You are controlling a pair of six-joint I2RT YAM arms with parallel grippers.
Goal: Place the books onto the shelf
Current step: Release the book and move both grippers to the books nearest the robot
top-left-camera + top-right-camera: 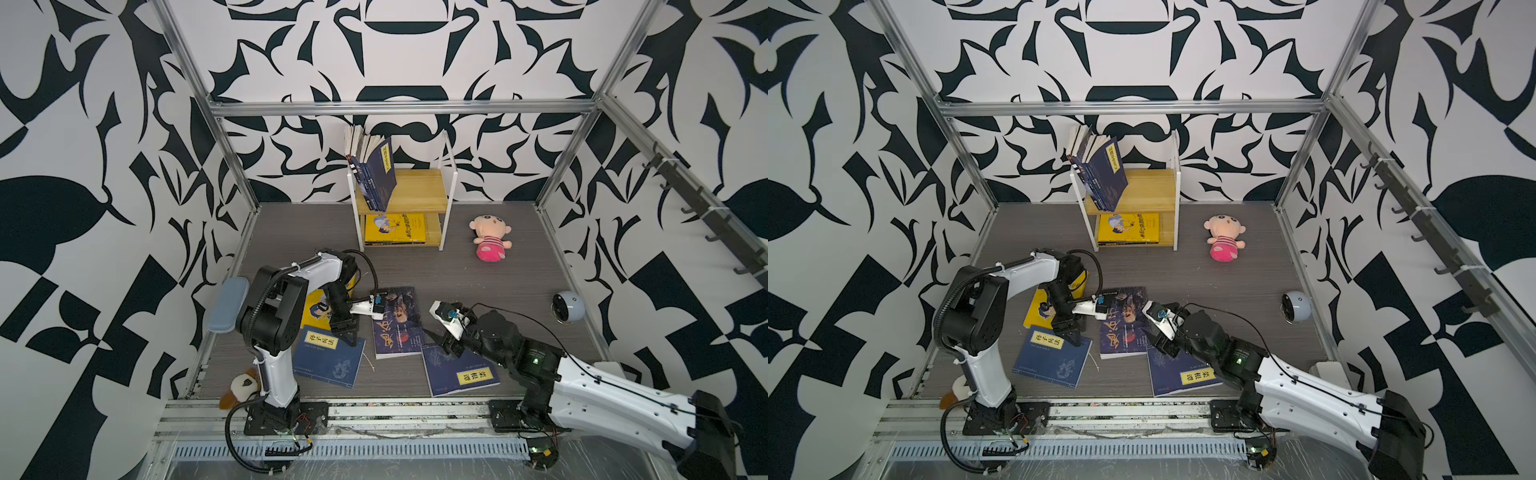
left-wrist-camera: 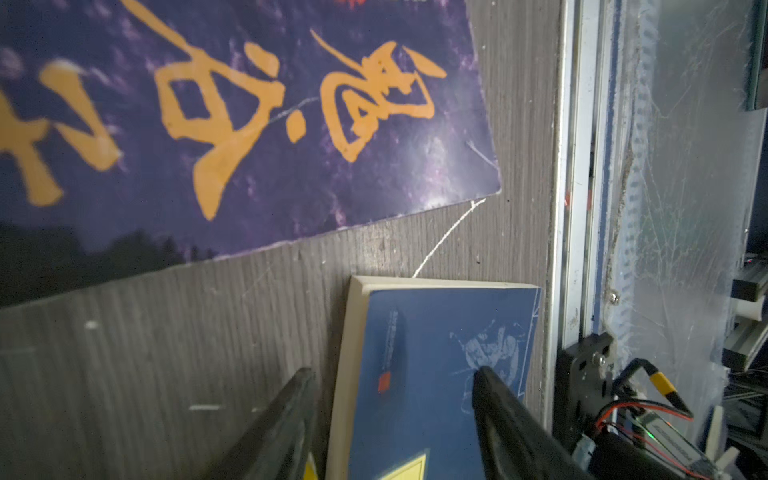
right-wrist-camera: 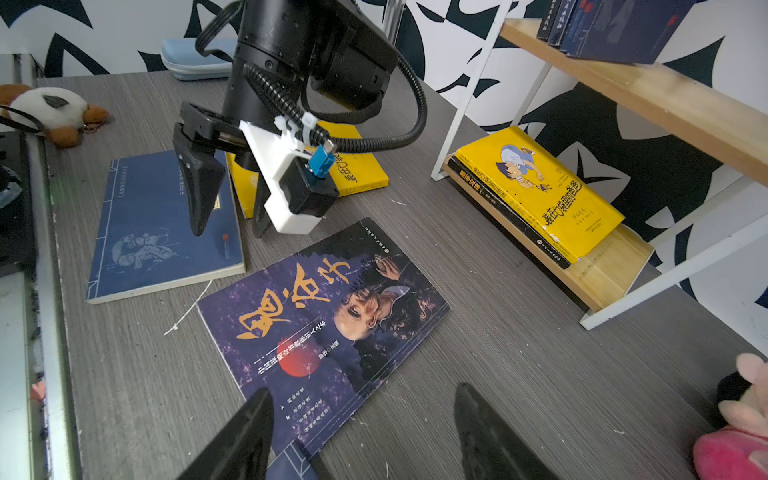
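Right now, four books lie flat on the grey counter (image 1: 478, 282), and more sit on the shelf (image 1: 419, 189) at the back. On the shelf's top board, a few navy books (image 1: 380, 174) stand at the left end and lean over. On its bottom board, a yellow book (image 1: 395, 228) lies flat.

Near the front, the left jaws point down at a navy book with a yellow label (image 1: 328, 359). They are open. One finger (image 2: 503, 424) is over the blue cover. The other finger (image 2: 286, 424) is over the counter just beside the book, so the book's page edge sits between them. I cannot tell if either finger touches. The other yellow book (image 1: 318, 307) lies just behind, partly hidden under the left arm (image 1: 316, 270).

In the middle lies the dark book with gold writing (image 1: 397, 328). A thin white string (image 2: 446, 237) lies on the counter between it and the labelled navy book.

The right jaws are open too and hold nothing. They hang above the near corner of the dark book, where a second navy book (image 1: 461, 370) meets it.

A pink doll (image 1: 490, 239) lies on the counter to the right of the shelf, well apart from the books.
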